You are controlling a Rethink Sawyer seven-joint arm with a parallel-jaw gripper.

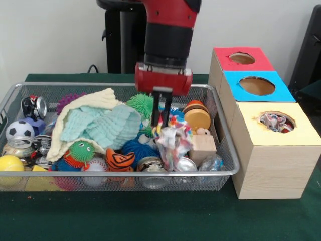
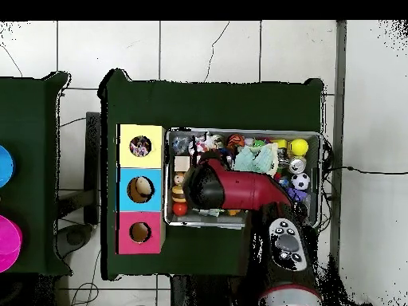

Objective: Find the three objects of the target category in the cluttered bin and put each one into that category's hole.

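At least one thin white polka-dot cloth (image 1: 276, 122) already lies bunched inside the round hole in the yellow top of the pale wooden box (image 1: 277, 121), and the overhead view shows patterned fabric in that same hole (image 2: 140, 146); whether one or two cloths are in there cannot be told. So the task seems partly done, with at least one cloth left to deliver. Another multicoloured dotted white cloth (image 1: 173, 143) hangs crumpled below the robot's red hand (image 1: 162, 120), whose two fingers stand narrowly together and appear pinched on the cloth's top. This cloth is inside the wide silver wire-mesh basket (image 1: 220, 173) on the green surface, towards the basket's box-side end, beside a pale wooden block (image 1: 202, 146) and above silver cans. It looks limp and bunched, its lower folds draping among the clutter.
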